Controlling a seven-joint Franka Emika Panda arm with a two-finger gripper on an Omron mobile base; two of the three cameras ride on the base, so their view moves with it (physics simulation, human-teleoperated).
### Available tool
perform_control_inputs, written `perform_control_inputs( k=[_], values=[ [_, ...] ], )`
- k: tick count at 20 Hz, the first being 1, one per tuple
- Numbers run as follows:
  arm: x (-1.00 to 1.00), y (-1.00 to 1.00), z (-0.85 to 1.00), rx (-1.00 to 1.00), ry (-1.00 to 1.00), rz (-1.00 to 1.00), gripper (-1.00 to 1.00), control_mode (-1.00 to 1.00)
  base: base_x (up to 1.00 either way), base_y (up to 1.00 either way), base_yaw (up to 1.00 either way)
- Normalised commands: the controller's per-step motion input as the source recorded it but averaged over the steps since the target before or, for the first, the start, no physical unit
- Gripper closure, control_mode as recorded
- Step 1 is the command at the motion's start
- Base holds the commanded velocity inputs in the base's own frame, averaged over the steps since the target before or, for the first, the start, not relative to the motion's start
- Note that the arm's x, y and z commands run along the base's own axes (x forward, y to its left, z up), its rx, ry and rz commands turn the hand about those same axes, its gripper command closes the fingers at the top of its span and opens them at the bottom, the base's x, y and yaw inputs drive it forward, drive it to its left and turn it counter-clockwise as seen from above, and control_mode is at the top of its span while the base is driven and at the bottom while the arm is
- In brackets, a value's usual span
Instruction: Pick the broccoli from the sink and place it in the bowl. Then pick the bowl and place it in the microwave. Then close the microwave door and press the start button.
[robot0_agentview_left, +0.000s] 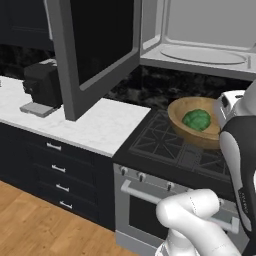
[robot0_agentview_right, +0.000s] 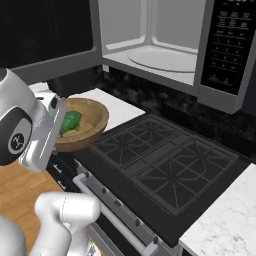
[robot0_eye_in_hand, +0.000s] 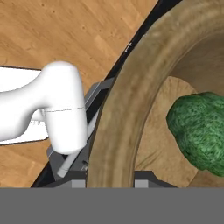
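Broccoli (robot0_agentview_left: 196, 120), a small bumpy dark-green clump, lay inside the wide, shallow round bowl of light brown wood (robot0_agentview_left: 186, 107), off to one side of its floor and near the inner wall. The bowl was lifted clear above the black gas stove top (robot0_agentview_right: 165, 162), tilted a little, its near rim over the stove's front left corner in the right base view. The claw (robot0_eye_in_hand: 111, 181) was at the bowl's rim: in the hand view the thick wooden rim ran up between the two dark finger tips, so the jaws stood about a rim's thickness apart and appeared clamped on it, though the tips themselves were mostly hidden at the bottom edge.

Above and behind the bowl, the large wall-mounted microwave (robot0_agentview_right: 225, 55) stood open, with its pale grey cavity and round glass turntable (robot0_agentview_right: 162, 59) bare. The cavity's lower lip sat higher than the bowl's rim, with open air between them. The big grey-framed door with a black glass window (robot0_agentview_left: 95, 50) was swung wide out to the left over the white marble worktop (robot0_agentview_left: 100, 125), its lower edge hanging above the marble and its free edge well left of the bowl. A black coffee machine (robot0_agentview_left: 42, 85) stood on the worktop just behind the door, well apart from the bowl.
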Motion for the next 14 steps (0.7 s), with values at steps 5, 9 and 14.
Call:
perform_control_inputs(
  k=[5,9,14],
  values=[
    [-0.01,-0.11,0.31,0.05,0.0,-0.02,1.0,-1.0,0.03,-0.17,0.0],
    [-0.02,-0.14,0.61,0.01,-0.08,-0.23,1.0,-1.0,0.0,0.0,0.0],
    [0.22,-0.12,0.49,0.0,-0.13,-0.31,1.0,-1.0,0.0,0.0,0.0]
  ],
)
